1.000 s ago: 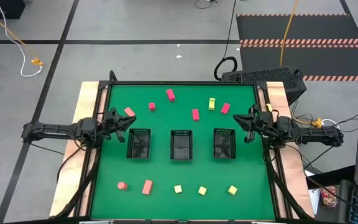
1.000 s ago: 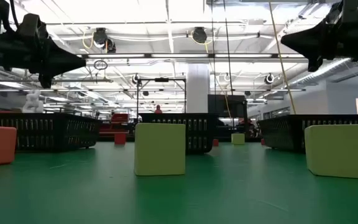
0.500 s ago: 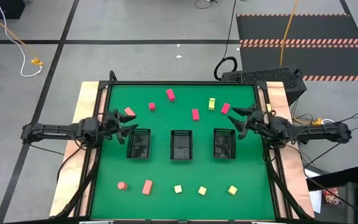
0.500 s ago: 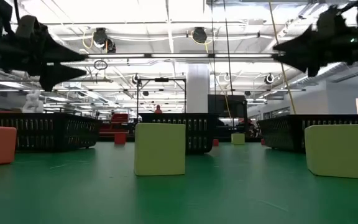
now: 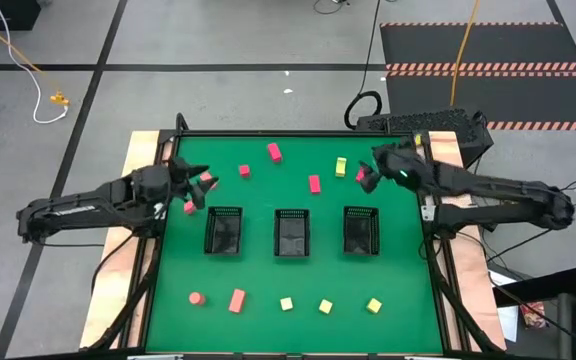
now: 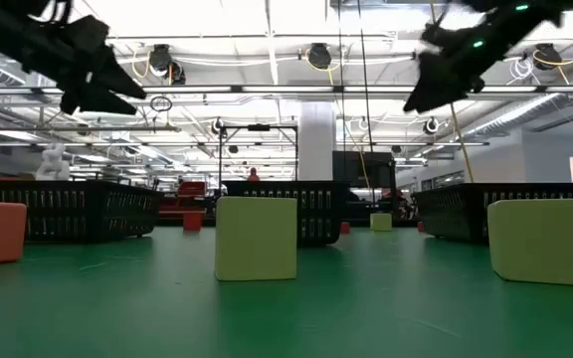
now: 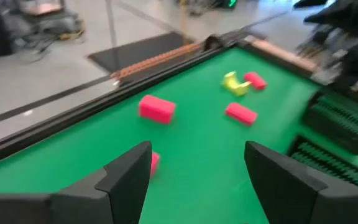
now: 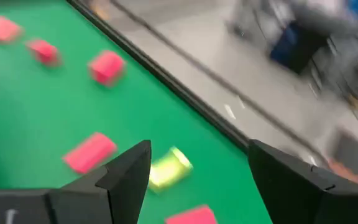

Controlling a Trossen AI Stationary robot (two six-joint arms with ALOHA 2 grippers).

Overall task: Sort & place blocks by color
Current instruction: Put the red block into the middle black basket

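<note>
Small blocks lie flat on the green mat [image 5: 258, 280]. Pink-red ones [image 5: 274, 152] [image 5: 314, 183] and a yellow-green one [image 5: 340, 166] are at the far side. Salmon pieces [image 5: 236, 300] and yellow-green cubes [image 5: 325, 306] lie near the front edge. My left gripper [image 5: 204, 190] hovers open at the far left, beside two salmon blocks [image 5: 207, 178] [image 5: 188, 207]. My right gripper [image 5: 368, 171] hovers open at the far right, over a pink-red block [image 5: 361, 177]. In the wrist views the left fingers [image 7: 129, 180] and the right fingers [image 8: 129, 174] are spread with nothing between them.
Three black mesh baskets [image 5: 223, 231] [image 5: 291, 232] [image 5: 361, 230] stand in a row across the middle of the mat. A raised black frame [image 5: 288, 133] borders the mat. In the low view both grippers [image 6: 107, 89] [image 6: 426, 89] hang well above the mat.
Both grippers have opened from shut. My left gripper has swung toward the table's far edge. My right gripper has reached toward the far edge and the left, to the pink-red block at the far right. No block has moved.
</note>
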